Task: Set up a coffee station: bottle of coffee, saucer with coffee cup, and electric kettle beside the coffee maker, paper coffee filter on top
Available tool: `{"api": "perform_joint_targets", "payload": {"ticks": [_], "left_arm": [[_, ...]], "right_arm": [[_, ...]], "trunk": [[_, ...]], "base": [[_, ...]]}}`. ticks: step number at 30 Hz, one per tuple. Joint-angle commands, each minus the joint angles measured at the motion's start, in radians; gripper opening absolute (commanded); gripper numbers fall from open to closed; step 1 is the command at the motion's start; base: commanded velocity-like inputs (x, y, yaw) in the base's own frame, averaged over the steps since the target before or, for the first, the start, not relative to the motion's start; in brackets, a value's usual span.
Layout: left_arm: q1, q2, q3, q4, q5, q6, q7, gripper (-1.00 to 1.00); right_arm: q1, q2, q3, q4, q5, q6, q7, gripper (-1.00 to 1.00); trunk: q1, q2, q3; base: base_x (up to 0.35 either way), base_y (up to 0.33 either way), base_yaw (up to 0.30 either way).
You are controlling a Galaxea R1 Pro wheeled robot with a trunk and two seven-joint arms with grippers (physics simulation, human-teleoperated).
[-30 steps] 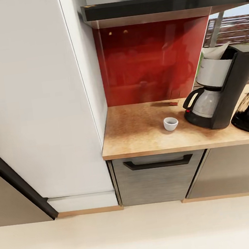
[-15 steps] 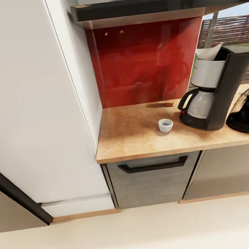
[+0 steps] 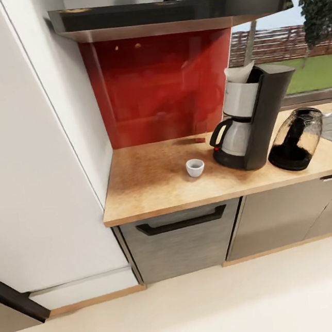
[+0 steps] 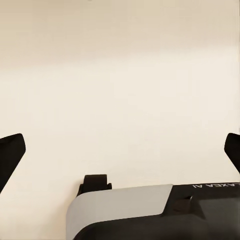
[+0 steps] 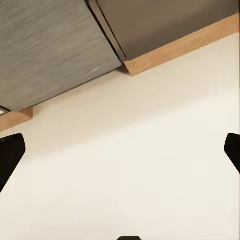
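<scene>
Over on the left a tall white cabinet walls in the end of the countertop, and a dark shelf hangs over the red backsplash. A little in from that end, the small white coffee cup stands upright on the bare wood, mouth up, no saucer under it, so that pairing looks not yet done. Just beside it to the right is the coffee maker, tall axis vertical, its carafe handle pointing left toward the cup; a paper coffee filter already pokes up from its top. Further right, close by, sits the electric kettle, upright on its base. Both arms hang low over the pale floor, presumably tucked for driving: the left gripper and right gripper each have fingertips spread wide, holding nothing.
</scene>
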Motion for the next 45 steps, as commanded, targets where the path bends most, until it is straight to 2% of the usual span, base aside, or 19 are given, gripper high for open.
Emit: {"api": "perform_joint_targets", "payload": {"ticks": [1,16,34,45], "left_arm": [[0.001,0.0,0.003,-0.001,0.003,0.0,-0.007,1.0],[0.001,0.0,0.002,-0.001,0.004,0.0,-0.007,1.0],[0.001,0.0,0.001,-0.001,0.004,0.0,-0.007,1.0],[0.001,0.0,-0.001,-0.002,0.004,0.0,-0.007,1.0]], "right_arm": [[0.0,0.0,0.001,0.0,-0.004,-0.003,0.002,1.0],[0.0,0.0,0.001,0.0,-0.004,-0.003,0.002,1.0],[0.0,0.0,0.001,0.0,-0.003,-0.004,0.002,1.0],[0.0,0.0,0.001,0.0,-0.003,-0.005,0.002,1.0]], "trunk": [[0.0,0.0,0.0],[0.0,0.0,0.0],[0.0,0.0,0.0],[0.0,0.0,0.0]], "base": [[0.0,-0.023,-0.19],[0.013,-0.18,-0.011],[0.07,-0.227,0.256],[0.001,-0.169,0.142]]}}
